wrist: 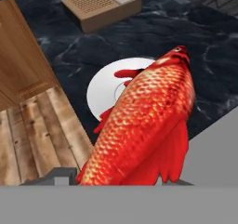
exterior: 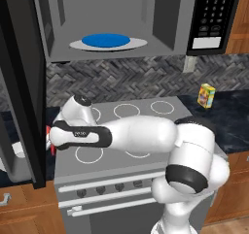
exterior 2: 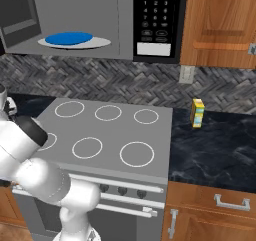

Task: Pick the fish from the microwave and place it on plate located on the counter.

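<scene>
Pincer [wrist: 125, 183] is seen closed on the fish [wrist: 144, 125], held at frame centre of the hand view. Behind the fish, the plate [wrist: 104, 86] is seen on the bench [wrist: 139, 37].

The fish [wrist: 148, 125] looks glossy, with scaled red-orange skin. Beneath it lies a smooth white plate [wrist: 104, 88] on the counter [wrist: 139, 32], polished dark marbled stone.
</scene>
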Available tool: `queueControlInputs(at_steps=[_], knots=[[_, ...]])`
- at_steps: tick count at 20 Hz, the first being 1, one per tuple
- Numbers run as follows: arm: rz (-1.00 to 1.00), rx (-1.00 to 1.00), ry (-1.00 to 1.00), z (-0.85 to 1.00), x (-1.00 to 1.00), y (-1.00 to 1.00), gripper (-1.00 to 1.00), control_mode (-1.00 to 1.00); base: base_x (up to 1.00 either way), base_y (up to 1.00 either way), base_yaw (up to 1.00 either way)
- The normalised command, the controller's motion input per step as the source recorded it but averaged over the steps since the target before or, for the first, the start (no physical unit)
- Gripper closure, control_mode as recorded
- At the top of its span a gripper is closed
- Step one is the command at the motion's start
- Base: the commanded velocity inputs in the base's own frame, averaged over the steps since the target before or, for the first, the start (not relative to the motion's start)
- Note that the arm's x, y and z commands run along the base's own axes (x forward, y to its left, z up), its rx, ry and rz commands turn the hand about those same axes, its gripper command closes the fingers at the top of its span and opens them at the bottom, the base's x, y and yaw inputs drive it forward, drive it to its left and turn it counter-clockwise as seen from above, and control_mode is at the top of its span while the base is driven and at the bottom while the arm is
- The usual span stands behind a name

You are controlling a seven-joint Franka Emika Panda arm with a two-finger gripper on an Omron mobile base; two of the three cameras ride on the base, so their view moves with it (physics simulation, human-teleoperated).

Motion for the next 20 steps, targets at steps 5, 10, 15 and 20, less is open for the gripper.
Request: queueControlInputs(at_steps=[5, 10, 15, 20], knots=[[0.00, 0.00, 0.02, -0.45, 0.27, 0.48, 1.00, -1.00, 0.00, 0.00, 0.00], [0.00, 0.00, 0.01, -0.35, 0.41, 0.55, 1.00, -1.00, 0.00, 0.00, 0.00], [0.00, 0.00, 0.00, 0.00, 0.26, 0.34, 1.00, -1.00, 0.00, 0.00, 0.00], [0.00, 0.00, 0.00, 0.39, 0.00, 0.12, 1.00, -1.00, 0.00, 0.00, 0.00]])
